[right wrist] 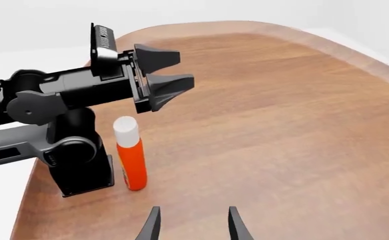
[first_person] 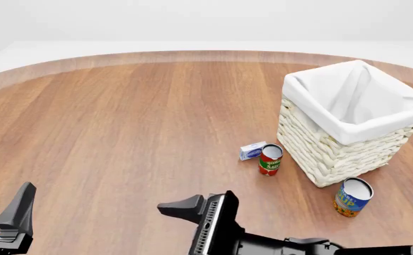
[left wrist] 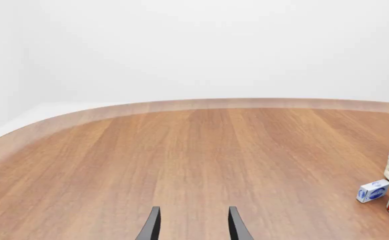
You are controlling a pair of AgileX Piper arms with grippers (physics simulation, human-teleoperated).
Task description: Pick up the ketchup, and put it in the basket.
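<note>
The ketchup [right wrist: 130, 156], a red bottle with a white cap, stands upright on the table beside the left arm's base; only the right wrist view shows it. My right gripper [right wrist: 194, 226] is open a short way from it, its fingers empty, and points left low in the front view [first_person: 172, 208]. My left gripper [left wrist: 194, 227] is open over bare wood, and it also shows above the bottle [right wrist: 183, 69] and at the front view's lower left [first_person: 1, 203]. The basket [first_person: 334, 154], cream wicker with a white liner, stands at the right.
A red-and-green can [first_person: 270, 159] and a small white-and-blue box [first_person: 252, 151] sit just left of the basket. A blue-and-orange can [first_person: 352, 196] stands in front of it. The left arm's black base [right wrist: 81, 170] is next to the bottle. The table edge curves round the far side.
</note>
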